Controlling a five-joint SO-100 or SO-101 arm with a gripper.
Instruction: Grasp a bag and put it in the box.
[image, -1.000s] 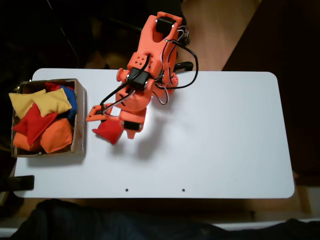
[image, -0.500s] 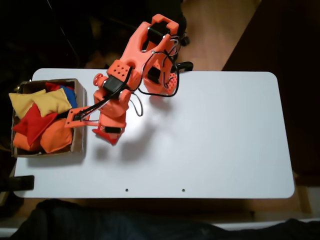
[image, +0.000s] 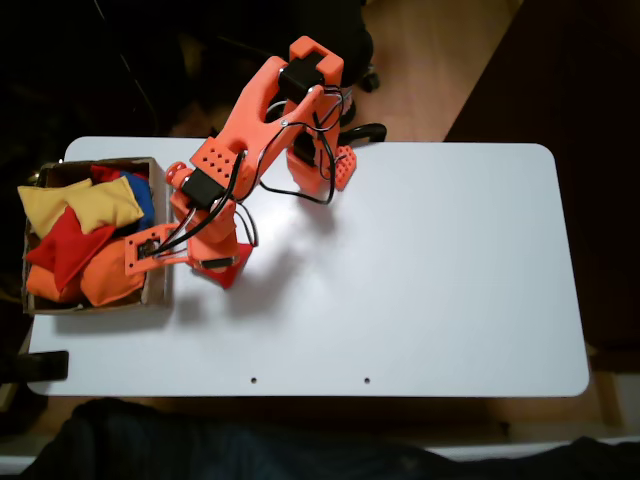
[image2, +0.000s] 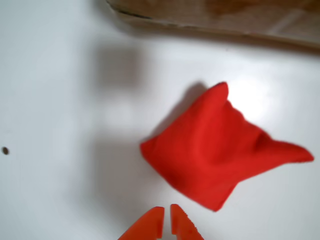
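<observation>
A white table (image: 430, 260) is seen from above in the fixed view, and its bare surface (image2: 50, 100) is also seen in the wrist view. The orange arm (image: 260, 110) is stretched from the table's far edge toward the left of the fixed view, and black cables are looped along it.

The box (image: 158, 215) is set at the table's left end in that view. In it, yellow beanbags (image: 80, 203), orange beanbags (image: 110, 275), a red beanbag (image: 65, 250) and a blue beanbag (image: 143, 197) are heaped. In the wrist view, a brown wall of the box (image2: 215, 15) is seen along the top edge, well beyond the jaws.

The bag (image2: 215, 150) is seen in the wrist view ahead of the jaws and a little to their right, near them but apart from them. It appears to lie on the table, with a shadow cast at its far left side and one pointed corner drawn out to the right. In the fixed view, the bag (image: 230, 272) is found on the table just outside the box's right wall, and it is partly covered by the arm.

The gripper (image2: 166, 225) is seen at the bottom edge of the wrist view. Its two orange tips are pressed nearly together with only a thin slit between them, and nothing is held by them.

A small dark spot (image2: 5, 150) is marked on the table far to the left of the jaws.
</observation>
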